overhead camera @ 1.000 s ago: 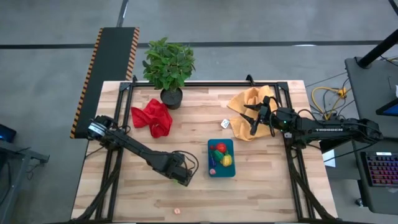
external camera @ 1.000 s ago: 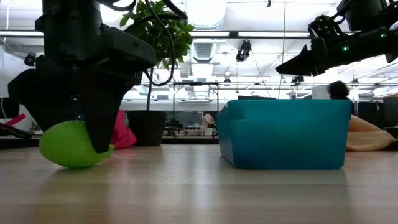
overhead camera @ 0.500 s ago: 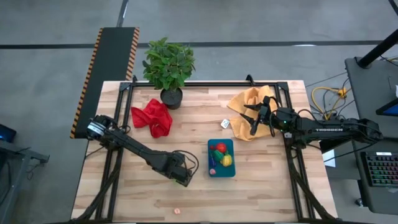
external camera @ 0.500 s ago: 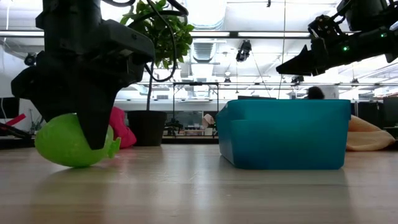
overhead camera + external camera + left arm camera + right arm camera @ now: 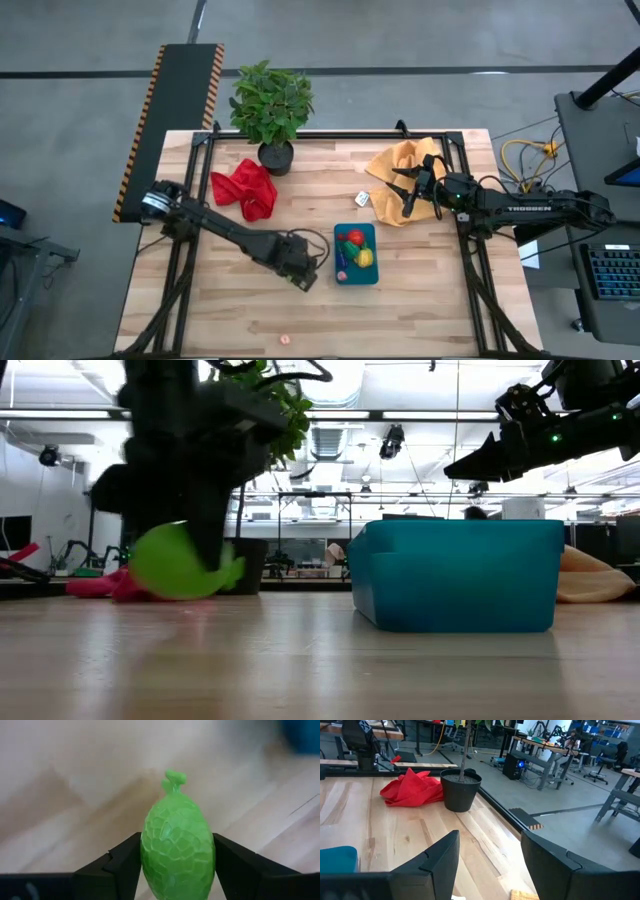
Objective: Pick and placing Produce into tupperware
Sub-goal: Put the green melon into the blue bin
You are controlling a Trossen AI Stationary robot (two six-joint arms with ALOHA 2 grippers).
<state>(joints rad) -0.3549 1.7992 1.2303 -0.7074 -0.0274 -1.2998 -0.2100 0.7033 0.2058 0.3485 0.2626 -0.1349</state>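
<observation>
My left gripper hangs just left of the tupperware and is shut on a green, scaly toy fruit with a small stem. The teal tupperware stands on the table's middle right and holds red, yellow and green produce. My right gripper waits open in the air over the mustard-yellow cloth, high at the low view's right. My left gripper pinches the green fruit between its two fingers, on opposite sides of its wide middle. The fingers come from above, pointing down. The stem end points away from the gripper. In the low view the fruit seems to hang just clear of the table.
A potted plant stands at the far edge, with a red cloth beside it. A small white item lies beyond the tupperware. A pink speck lies near the near edge. Bare wood lies along the near side.
My left gripper has closed on the green fruit, has moved toward the table's right, closer to the tupperware, and has risen a little. The fruit, which rested on the table a second ago, has travelled with it and now sits higher.
</observation>
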